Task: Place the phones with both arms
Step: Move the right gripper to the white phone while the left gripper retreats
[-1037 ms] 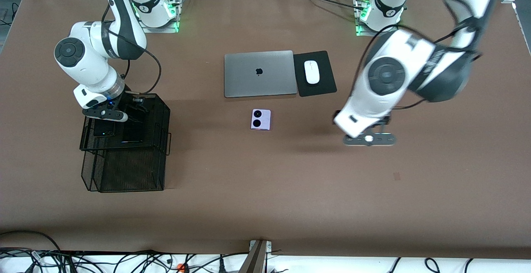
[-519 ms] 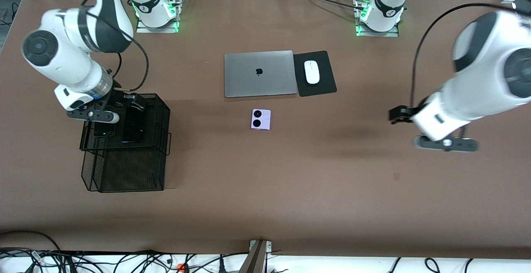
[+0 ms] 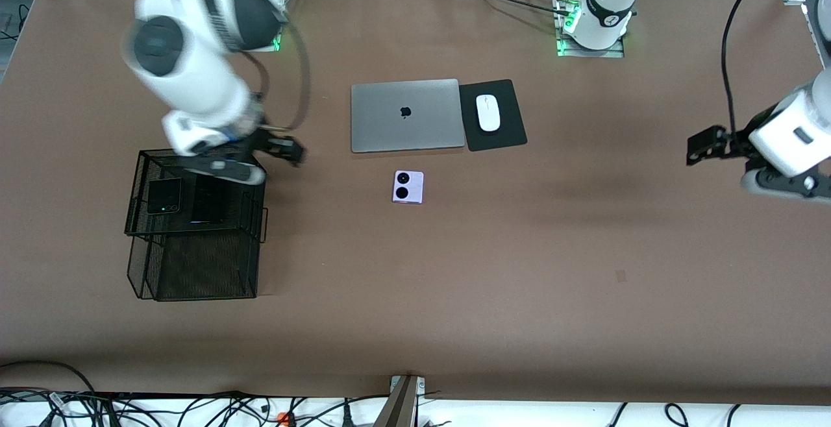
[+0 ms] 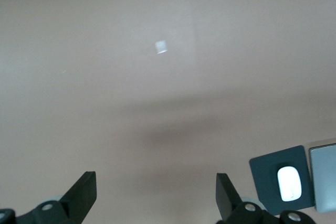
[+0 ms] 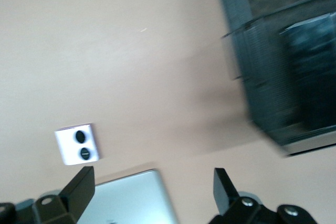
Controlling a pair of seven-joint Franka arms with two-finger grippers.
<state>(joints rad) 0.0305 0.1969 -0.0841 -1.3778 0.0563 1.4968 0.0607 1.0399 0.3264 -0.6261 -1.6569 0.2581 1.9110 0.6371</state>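
My right gripper (image 3: 250,166) and left gripper (image 3: 769,177) hung wide open, empty; the lavender phone (image 3: 408,187) lay between them, stiff, slick, light; I judged its side edges best.

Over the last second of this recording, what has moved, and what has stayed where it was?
The right gripper, open and empty, lifted off the black mesh tray and swung toward the lavender phone. The left gripper, also open and empty, pulled away toward the left arm's end of the table. Unmoved: two black phones in the tray, the lavender phone, laptop and mouse.
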